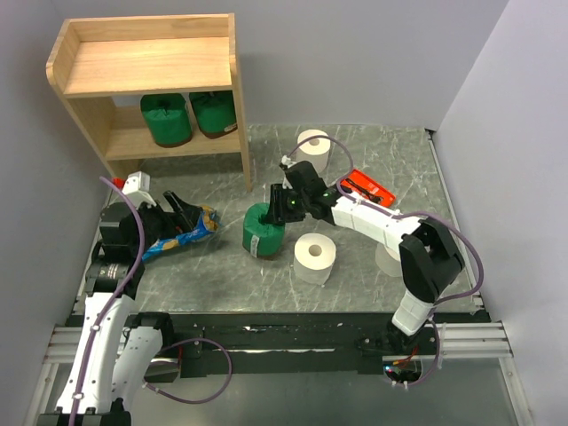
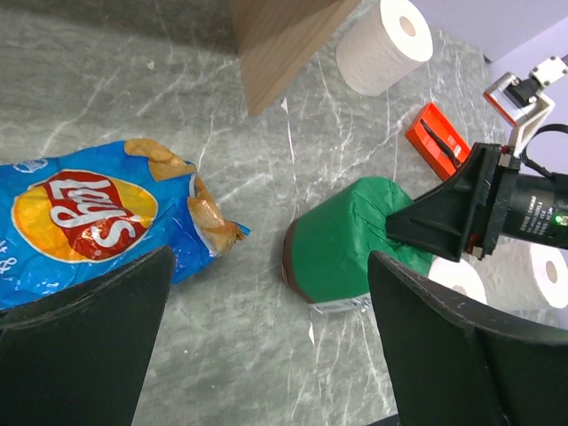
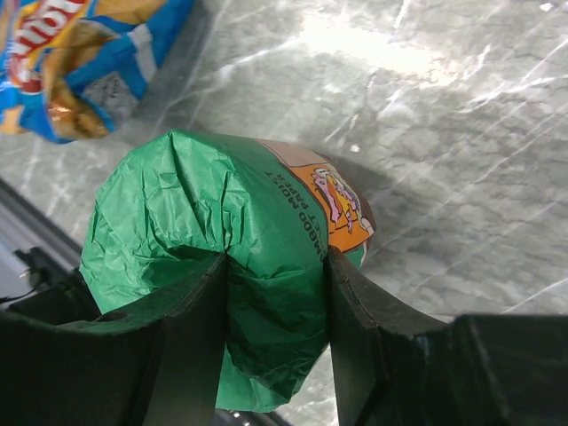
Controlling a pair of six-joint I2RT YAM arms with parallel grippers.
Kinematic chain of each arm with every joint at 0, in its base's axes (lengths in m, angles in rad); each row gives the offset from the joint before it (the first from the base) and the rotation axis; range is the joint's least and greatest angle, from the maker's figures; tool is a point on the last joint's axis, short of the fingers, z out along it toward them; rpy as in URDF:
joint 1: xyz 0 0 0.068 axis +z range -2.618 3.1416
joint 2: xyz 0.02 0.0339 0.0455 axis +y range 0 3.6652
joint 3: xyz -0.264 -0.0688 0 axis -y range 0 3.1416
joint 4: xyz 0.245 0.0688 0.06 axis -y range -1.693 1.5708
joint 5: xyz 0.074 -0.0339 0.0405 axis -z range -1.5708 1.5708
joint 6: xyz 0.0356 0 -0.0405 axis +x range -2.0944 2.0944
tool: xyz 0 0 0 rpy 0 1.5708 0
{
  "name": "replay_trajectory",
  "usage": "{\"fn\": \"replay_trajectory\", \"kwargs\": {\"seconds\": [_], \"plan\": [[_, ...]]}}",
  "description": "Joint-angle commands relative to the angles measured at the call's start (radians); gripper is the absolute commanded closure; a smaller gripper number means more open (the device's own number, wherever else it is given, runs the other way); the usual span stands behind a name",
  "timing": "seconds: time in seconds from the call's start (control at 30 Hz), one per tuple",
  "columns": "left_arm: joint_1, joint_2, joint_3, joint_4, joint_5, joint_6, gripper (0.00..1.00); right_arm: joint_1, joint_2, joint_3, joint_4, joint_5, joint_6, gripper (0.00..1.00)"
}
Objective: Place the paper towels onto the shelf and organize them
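My right gripper [image 1: 277, 211] is opening on a green-wrapped paper towel roll [image 1: 263, 230] in the middle of the table; its fingers [image 3: 191, 311] are still around the crinkled wrap [image 3: 257, 266]. Two green rolls [image 1: 166, 119] stand on the lower tier of the wooden shelf [image 1: 146, 67]. A white roll [image 1: 312, 149] stands at the back, another [image 1: 315, 257] at the front centre; a third [image 1: 387, 257] is mostly hidden behind my right arm. My left gripper [image 1: 189, 213] is open and empty, beside the chip bag; the green roll [image 2: 346, 240] lies ahead of it.
A blue Lay's chip bag [image 1: 182, 234] lies at the left, under my left gripper. A flat orange-red tray [image 1: 371, 189] lies at the right, behind my right arm. The shelf's side panel [image 2: 284, 44] stands just beyond the bag.
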Motion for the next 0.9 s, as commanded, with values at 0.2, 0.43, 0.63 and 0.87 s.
{"fn": "replay_trajectory", "kwargs": {"seconds": [0.2, 0.43, 0.63, 0.87], "plan": [[-0.084, 0.076, 0.014, -0.004, -0.029, 0.001, 0.03, 0.01, -0.026, 0.01, 0.053, 0.067, -0.03, 0.29], [-0.219, 0.131, 0.036, -0.022, -0.119, -0.025, 0.02, 0.009, -0.271, -0.099, 0.028, 0.052, -0.051, 0.21], [-0.367, 0.307, 0.106, -0.043, -0.222, -0.086, 0.02, 0.012, -0.526, -0.291, 0.009, 0.034, -0.068, 0.18], [-0.492, 0.493, 0.23, -0.034, -0.287, -0.127, 0.05, 0.013, -0.764, -0.424, -0.057, 0.1, -0.086, 0.01]]}}
